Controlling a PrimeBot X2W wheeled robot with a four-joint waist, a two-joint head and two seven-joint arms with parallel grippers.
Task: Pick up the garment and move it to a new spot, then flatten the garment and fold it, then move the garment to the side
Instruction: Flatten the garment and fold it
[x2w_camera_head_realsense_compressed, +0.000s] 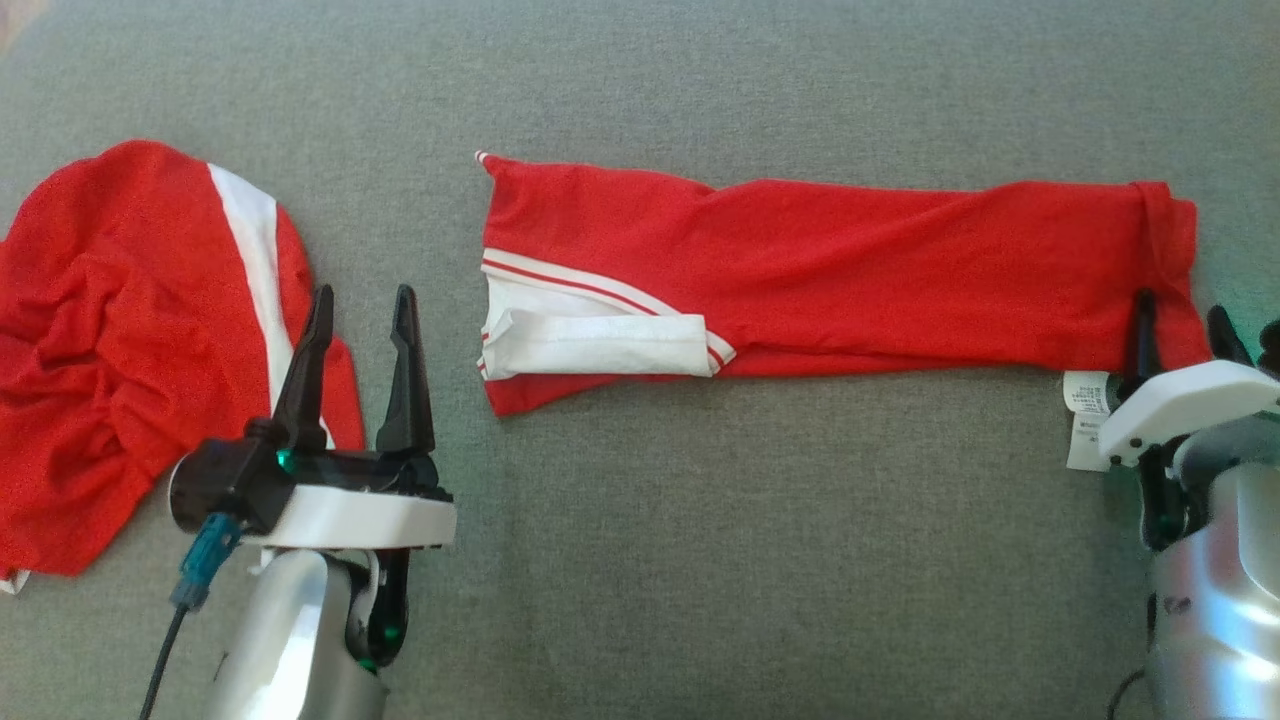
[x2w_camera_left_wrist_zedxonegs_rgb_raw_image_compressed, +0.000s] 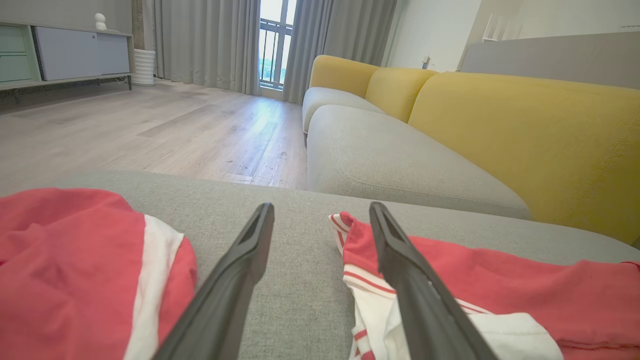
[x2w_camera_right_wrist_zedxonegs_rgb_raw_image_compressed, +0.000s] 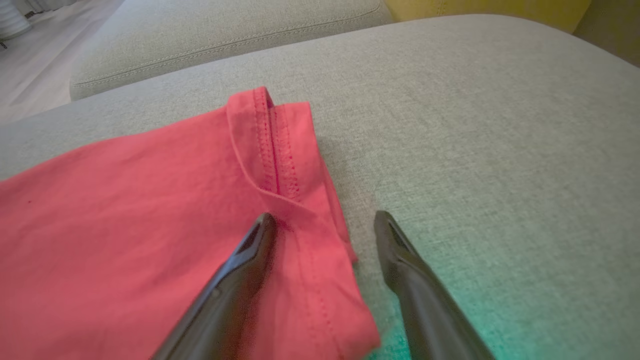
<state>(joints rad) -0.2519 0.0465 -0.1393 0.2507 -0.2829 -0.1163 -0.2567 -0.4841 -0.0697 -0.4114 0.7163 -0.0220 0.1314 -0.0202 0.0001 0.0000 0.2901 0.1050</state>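
A red garment with white, red-striped trim (x2w_camera_head_realsense_compressed: 830, 270) lies folded into a long band across the grey cushion (x2w_camera_head_realsense_compressed: 700, 560). Its hemmed right end (x2w_camera_right_wrist_zedxonegs_rgb_raw_image_compressed: 280, 165) sits under my right gripper (x2w_camera_head_realsense_compressed: 1185, 325), which is open and straddles that edge, one finger over the cloth and one over bare cushion (x2w_camera_right_wrist_zedxonegs_rgb_raw_image_compressed: 325, 222). My left gripper (x2w_camera_head_realsense_compressed: 362, 305) is open above the cushion, in the gap between this garment's trimmed left end (x2w_camera_left_wrist_zedxonegs_rgb_raw_image_compressed: 365, 280) and a second red garment. A white care label (x2w_camera_head_realsense_compressed: 1088, 415) sticks out at the lower right corner.
A crumpled red garment with a white stripe (x2w_camera_head_realsense_compressed: 130, 340) lies at the left of the cushion (x2w_camera_left_wrist_zedxonegs_rgb_raw_image_compressed: 75, 270). Beyond the cushion are a grey and yellow sofa (x2w_camera_left_wrist_zedxonegs_rgb_raw_image_compressed: 450, 130) and wooden floor (x2w_camera_left_wrist_zedxonegs_rgb_raw_image_compressed: 150, 130).
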